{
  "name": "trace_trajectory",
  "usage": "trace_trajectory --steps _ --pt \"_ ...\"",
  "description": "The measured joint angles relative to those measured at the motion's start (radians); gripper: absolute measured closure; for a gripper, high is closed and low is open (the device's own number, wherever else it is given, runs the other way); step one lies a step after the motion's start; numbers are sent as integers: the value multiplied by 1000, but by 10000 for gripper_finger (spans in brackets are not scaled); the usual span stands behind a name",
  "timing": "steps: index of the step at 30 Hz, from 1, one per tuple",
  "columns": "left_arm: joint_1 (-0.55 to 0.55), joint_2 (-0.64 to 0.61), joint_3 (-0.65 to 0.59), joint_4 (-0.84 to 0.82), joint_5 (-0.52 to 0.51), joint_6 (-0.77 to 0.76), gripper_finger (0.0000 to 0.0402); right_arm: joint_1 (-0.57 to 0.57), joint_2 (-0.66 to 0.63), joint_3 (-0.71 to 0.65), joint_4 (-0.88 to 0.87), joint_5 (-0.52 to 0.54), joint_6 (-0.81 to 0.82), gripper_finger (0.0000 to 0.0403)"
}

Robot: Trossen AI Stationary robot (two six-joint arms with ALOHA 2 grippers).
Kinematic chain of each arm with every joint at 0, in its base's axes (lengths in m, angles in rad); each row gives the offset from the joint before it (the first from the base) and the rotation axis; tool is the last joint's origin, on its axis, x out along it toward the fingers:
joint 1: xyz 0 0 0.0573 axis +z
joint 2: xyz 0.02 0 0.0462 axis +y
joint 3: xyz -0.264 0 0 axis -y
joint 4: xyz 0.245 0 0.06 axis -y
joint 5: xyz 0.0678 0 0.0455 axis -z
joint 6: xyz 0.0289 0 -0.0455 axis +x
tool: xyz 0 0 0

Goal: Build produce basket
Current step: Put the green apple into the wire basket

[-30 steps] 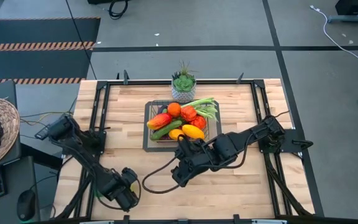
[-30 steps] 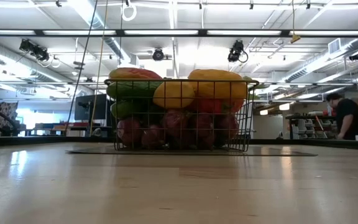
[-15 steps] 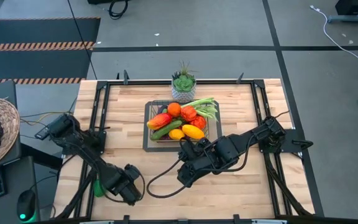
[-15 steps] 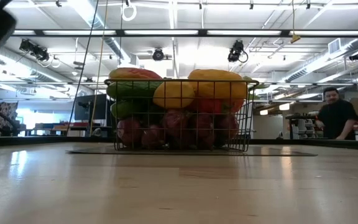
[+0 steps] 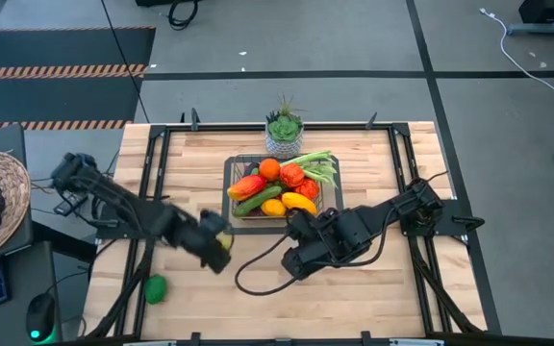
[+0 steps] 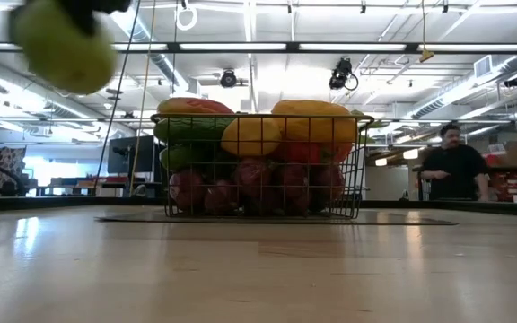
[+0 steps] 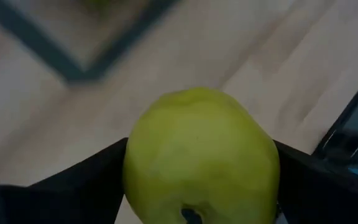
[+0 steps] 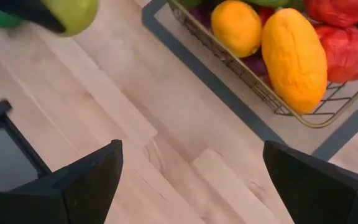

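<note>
Now we lifted our left gripper [image 5: 217, 241], clamped on the green apple [image 7: 201, 155], toward the basket [image 5: 233, 183]; right gripper [image 8: 191, 186] gaped empty.

Bright ceiling strip lights [image 6: 267, 47] flood the room behind my desk [image 6: 258, 269], which shows a soft sheen. My left wrist picture is smeared with motion blur; the green apple [image 6: 64, 45] blurs close up.
</note>
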Motion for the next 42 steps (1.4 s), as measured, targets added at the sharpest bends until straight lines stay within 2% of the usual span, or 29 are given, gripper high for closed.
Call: trace_trajectory --steps 5,10,14,22,29,34,42 --pt "161 -105 0 91 -94 239 58 -8 -2 0 12 18 88 18" --pt "318 -136 1 257 -98 484 57 -27 -2 0 53 25 135 24" --pt "419 -133 1 350 -97 601 56 -40 -2 0 74 25 146 27" --pt "625 -100 1 352 -95 635 56 -87 -2 0 31 24 -7 27" --pt "751 -16 1 357 -73 634 56 -172 -2 0 23 79 -167 28" --pt "767 35 1 351 -49 567 56 -225 -2 0 24 86 -264 28" --pt "774 40 1 351 -48 606 56 -263 -3 0 26 97 -272 28"
